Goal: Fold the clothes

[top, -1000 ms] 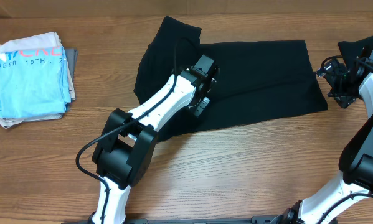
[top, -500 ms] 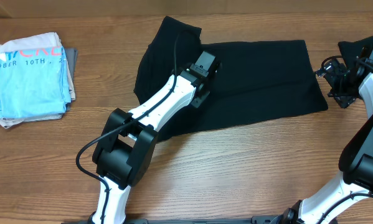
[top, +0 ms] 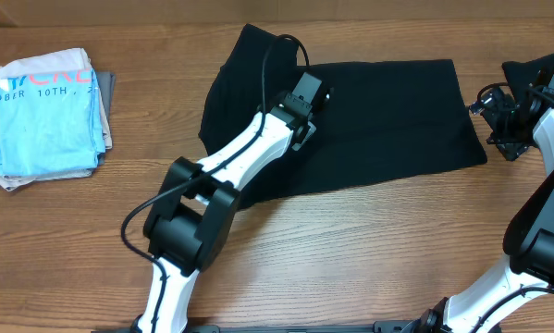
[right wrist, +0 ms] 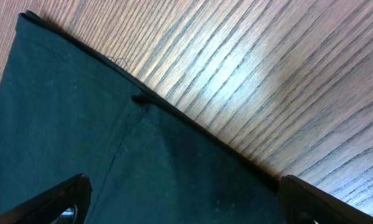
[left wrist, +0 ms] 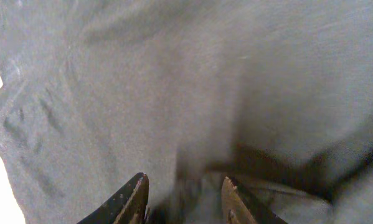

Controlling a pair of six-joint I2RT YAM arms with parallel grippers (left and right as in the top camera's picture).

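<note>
A large plain black T-shirt (top: 387, 111) lies spread flat across the far middle of the wooden table. My left gripper (top: 315, 92) hangs low over its left-centre part. In the left wrist view its fingers (left wrist: 185, 190) are apart, with greyish shirt fabric (left wrist: 142, 81) beneath and a small fold between them, not pinched. My right gripper (top: 491, 120) is at the shirt's right edge. In the right wrist view its jaws (right wrist: 186, 199) are wide open over a dark hem (right wrist: 142, 101) next to bare wood.
A second black garment (top: 534, 70) lies bunched at the far right edge, behind the right arm. A folded light-blue printed T-shirt (top: 45, 120) sits on a small stack at the far left. Bare wood table (top: 369, 250) runs along the front.
My left gripper has moved away from the front, farther onto the black T-shirt. The shirt's outline looks the same. The right arm has not moved.
</note>
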